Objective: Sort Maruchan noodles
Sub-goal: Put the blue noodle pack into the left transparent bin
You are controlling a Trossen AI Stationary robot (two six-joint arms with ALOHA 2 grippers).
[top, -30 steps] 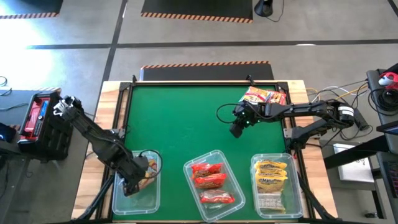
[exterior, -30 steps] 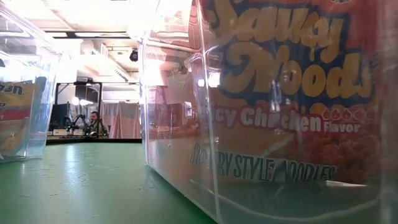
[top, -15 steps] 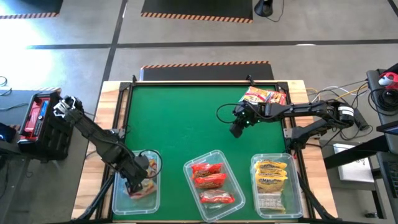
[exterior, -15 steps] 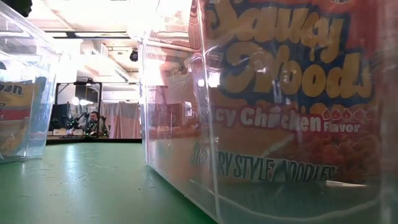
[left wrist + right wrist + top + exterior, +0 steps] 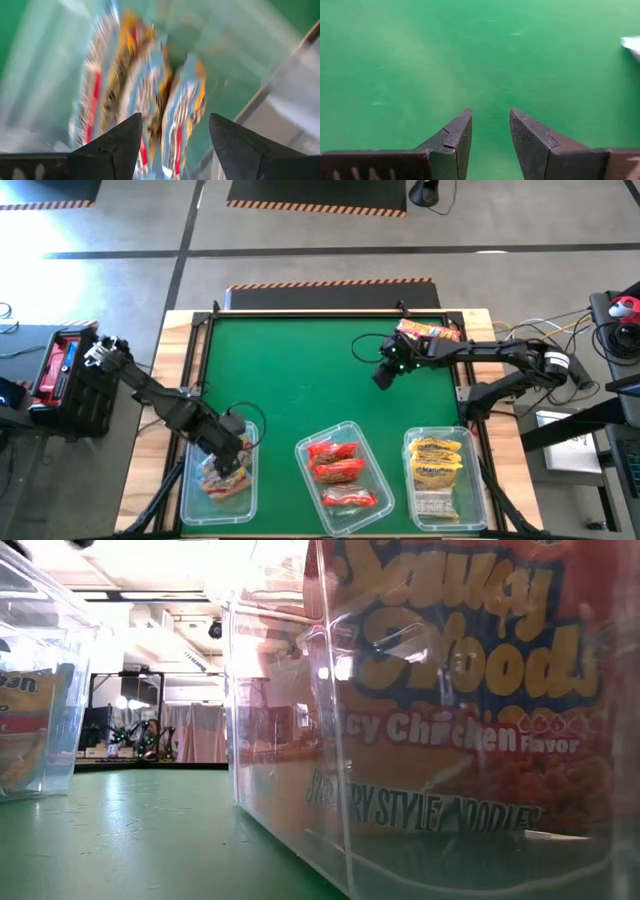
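The left gripper (image 5: 236,457), fingers spread and empty, hangs over the clear plastic bin (image 5: 193,498) at the table's near left corner, where a crinkly orange-pink noodle packet (image 5: 222,479) lies: drop-off looks finished. The right gripper (image 5: 383,375), fingers slightly apart, probably takes the red packets (image 5: 430,332) at the far right edge next.

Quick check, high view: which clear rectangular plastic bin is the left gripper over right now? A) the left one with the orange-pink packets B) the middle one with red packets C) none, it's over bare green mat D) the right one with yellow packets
A: the left gripper hangs over the left clear bin, and its wrist view shows orange-pink noodle packets lying past its open fingers.
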